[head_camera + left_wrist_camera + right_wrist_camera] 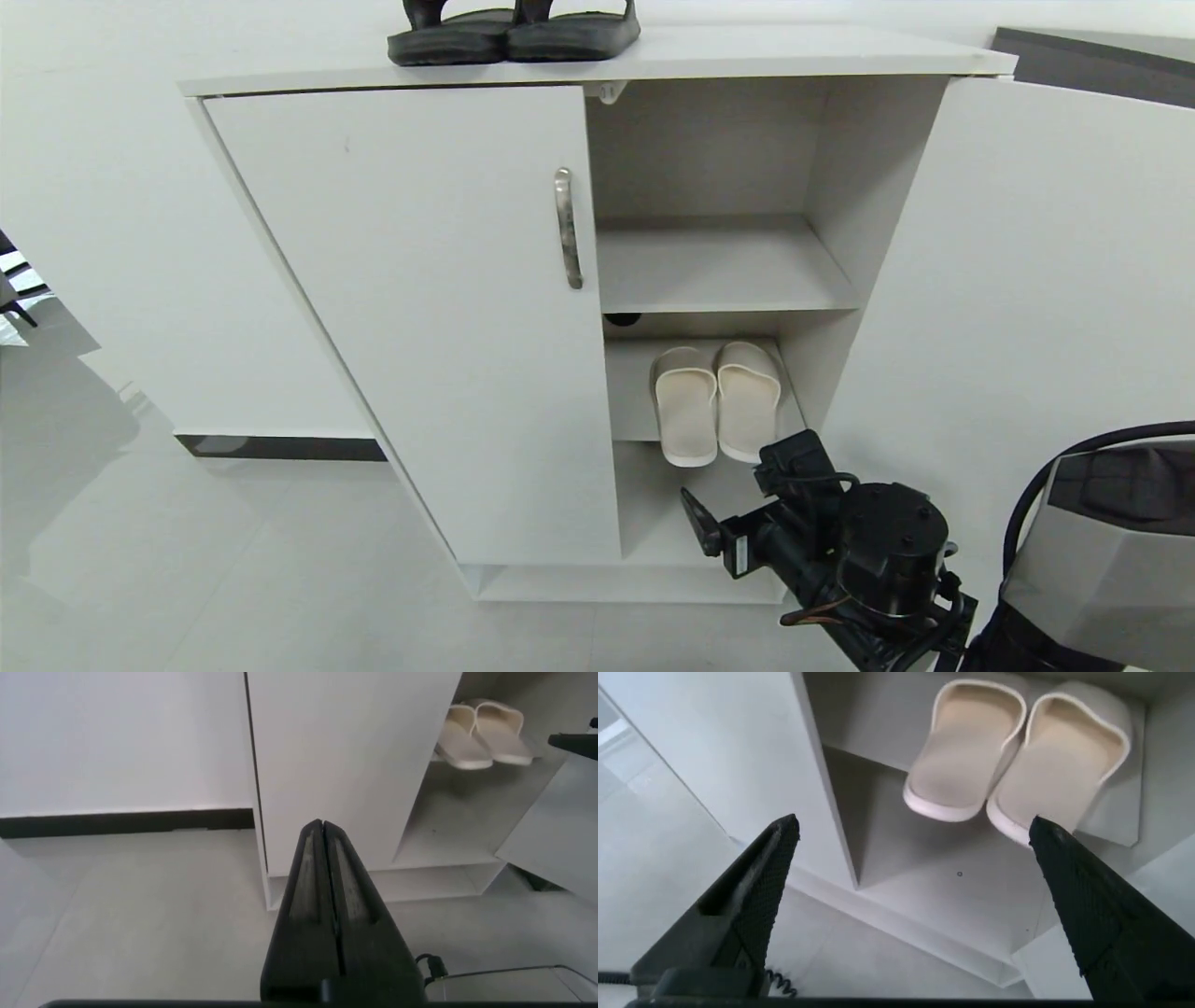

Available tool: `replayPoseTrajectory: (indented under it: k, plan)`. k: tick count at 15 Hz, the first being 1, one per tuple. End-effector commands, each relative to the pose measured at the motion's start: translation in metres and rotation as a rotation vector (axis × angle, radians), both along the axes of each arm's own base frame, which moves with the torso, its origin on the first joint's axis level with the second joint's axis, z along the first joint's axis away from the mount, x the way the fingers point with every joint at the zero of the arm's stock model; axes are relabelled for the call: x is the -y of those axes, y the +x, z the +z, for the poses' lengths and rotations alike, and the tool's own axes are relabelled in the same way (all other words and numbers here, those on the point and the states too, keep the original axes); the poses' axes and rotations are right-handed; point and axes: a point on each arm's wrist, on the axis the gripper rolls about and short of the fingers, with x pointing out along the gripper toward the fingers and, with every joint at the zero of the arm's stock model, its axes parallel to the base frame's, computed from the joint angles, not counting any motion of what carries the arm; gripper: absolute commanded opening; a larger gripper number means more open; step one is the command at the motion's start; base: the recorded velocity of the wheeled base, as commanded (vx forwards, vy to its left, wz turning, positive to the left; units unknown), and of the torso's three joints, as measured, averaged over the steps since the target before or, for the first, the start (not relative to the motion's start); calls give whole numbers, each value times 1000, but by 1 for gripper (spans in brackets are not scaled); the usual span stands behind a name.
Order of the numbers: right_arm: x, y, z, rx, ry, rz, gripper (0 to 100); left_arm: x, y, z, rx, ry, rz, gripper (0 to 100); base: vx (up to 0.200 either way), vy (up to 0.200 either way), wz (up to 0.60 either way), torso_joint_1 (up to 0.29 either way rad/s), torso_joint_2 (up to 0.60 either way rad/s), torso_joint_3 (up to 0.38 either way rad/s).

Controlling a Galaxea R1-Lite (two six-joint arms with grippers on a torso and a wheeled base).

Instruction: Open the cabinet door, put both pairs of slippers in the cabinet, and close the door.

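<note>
A pair of white slippers [714,401] [481,733] [1018,747] lies side by side on the cabinet's lower shelf, heels toward the front edge. A pair of black slippers [513,35] sits on the cabinet top [794,51]. The cabinet's right door [1027,280] stands swung wide open; the left door [420,308] with its metal handle [567,229] is closed. My right gripper [738,490] [913,826] is open and empty, just in front of and below the white slippers. My left gripper [322,831] is shut on nothing, low over the floor before the closed door.
An upper shelf [719,266] and the bottom compartment floor [952,887] hold nothing. Pale floor tiles [233,579] spread to the left of the cabinet. A dark skirting strip [121,821] runs along the wall.
</note>
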Motion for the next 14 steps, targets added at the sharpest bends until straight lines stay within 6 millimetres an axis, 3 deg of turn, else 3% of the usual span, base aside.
replayPoseTrajectory:
  k: [1, 8, 14]
  plan:
    - [0, -1, -1, -3, -4, 0, 100, 0, 0, 0, -1, 0, 0, 0, 0, 0, 0, 2, 2, 203]
    - [4, -5, -7, -22, -18, 23, 100, 0, 0, 0, -1, 0, 1, 0, 0, 0, 0, 2, -1, 199]
    - [31, -33, -15, -129, -55, 283, 100, 0, 0, 0, -1, 3, 1, 0, 0, 0, 0, 0, 1, 35]
